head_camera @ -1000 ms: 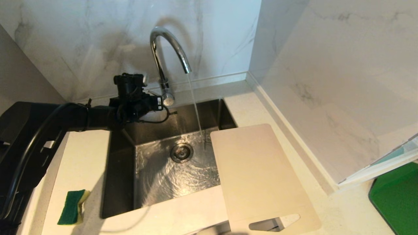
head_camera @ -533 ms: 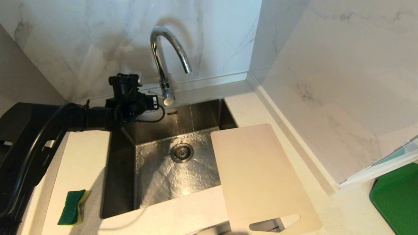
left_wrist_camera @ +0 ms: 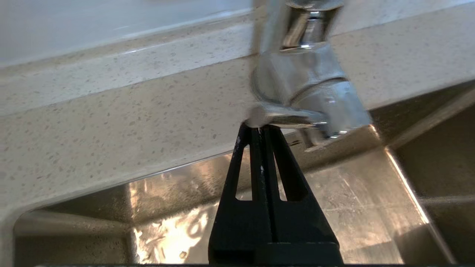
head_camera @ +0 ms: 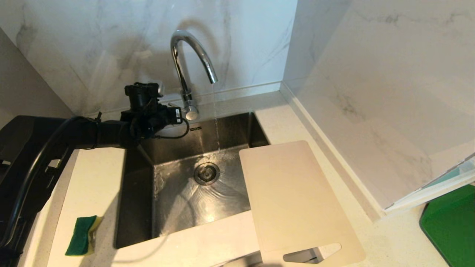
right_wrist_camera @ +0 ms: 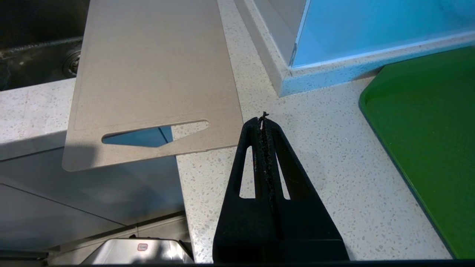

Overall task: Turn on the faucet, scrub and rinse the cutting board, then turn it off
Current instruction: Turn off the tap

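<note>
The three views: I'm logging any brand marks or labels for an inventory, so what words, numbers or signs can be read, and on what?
None can be read.
White sticker on the left gripper, beside the faucet: too small to read.
Small dark mark on the sink back wall: illegible.
Small red-edged label on a grey object below the counter: blurred.
Cutting board, sponge, green mat: no text.

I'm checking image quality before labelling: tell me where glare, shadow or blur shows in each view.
Head view: glare on the wet steel sink floor, arm shadow across the pale counter. Left wrist view: the tall chrome gooseneck faucet is blurred. Right wrist view: sharp, with a blue cast.
</note>
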Robot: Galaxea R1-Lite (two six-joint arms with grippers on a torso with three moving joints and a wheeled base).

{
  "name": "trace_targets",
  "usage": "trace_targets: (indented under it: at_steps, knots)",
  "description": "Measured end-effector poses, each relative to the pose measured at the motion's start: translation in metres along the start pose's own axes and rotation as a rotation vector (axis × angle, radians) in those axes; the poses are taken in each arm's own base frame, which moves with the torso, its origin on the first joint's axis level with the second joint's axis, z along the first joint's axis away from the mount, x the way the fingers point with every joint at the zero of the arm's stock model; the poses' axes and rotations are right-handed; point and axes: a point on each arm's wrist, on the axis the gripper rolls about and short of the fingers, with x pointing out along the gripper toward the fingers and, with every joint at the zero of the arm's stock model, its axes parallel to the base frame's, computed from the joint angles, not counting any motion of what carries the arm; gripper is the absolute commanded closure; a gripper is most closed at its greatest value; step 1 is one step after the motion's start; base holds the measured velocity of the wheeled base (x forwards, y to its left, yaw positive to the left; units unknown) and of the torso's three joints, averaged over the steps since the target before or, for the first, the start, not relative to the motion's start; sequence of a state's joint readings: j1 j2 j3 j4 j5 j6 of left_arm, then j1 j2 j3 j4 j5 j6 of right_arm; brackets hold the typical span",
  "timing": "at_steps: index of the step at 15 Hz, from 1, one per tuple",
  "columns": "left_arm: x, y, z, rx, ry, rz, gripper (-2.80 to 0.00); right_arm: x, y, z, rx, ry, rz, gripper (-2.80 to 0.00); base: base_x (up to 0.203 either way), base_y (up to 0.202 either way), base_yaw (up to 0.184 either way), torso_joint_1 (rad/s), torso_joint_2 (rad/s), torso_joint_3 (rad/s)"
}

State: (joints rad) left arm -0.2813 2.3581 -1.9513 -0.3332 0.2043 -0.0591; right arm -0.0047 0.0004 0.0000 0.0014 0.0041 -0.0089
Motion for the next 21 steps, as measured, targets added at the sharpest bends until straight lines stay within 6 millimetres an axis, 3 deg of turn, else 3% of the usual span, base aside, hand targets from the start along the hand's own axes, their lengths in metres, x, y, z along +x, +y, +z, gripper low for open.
trace_targets:
  at_steps: [21]
  knots:
    - [-0.0038,-0.0025,-0.0038,0.005,0.052,-0.021,0.0,0.0,0.0,0.0,0.0,0.0,0.0,0.0,0.0,0.0,0.0,0.0,0.0,0.0]
